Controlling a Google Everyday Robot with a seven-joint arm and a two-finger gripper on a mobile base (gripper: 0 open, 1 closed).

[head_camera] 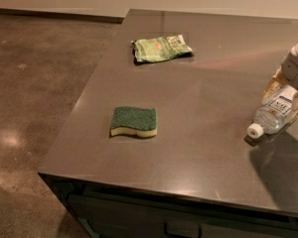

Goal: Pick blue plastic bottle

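One end effector (287, 99) comes in at the right edge of the frame, its pale fingers (271, 86) clamped on either side of the blue plastic bottle (273, 115) near its base end. The bottle hangs tilted, with its white cap (255, 130) pointing down toward the lower left, and the dark shadow under the cap suggests it is just clear of the tabletop (203, 98). Gripping the base end probably lets the cap droop. To the left is wide bare surface. The green-and-yellow sponge (134, 122) lies well apart at centre left, and the green snack bag (161, 48) is farther off at upper centre. The tabletop's left and near edges drop to the floor (39, 83), so the open room is straight up.
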